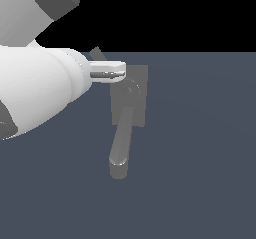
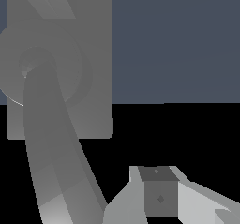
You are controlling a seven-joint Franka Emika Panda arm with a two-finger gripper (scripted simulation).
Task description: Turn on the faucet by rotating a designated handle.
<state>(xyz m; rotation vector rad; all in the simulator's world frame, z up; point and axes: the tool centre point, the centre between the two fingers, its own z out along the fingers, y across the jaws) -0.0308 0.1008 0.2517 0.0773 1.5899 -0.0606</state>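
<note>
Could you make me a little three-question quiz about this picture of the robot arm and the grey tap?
1. True or false: the thick rounded grey spout points toward the exterior view's bottom.
2. Which part of the dull grey faucet is flat and upright: (a) rectangular base plate, (b) thin straight grey handle?
3. The white gripper hovers over the faucet's ____ end.

Key: 1 true; 2 a; 3 upper.

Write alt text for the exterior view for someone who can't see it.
A white robot arm reaches in from the exterior view's left, its gripper at the top of a dull grey faucet on a blue-grey floor. The thick spout points toward the camera.
</note>
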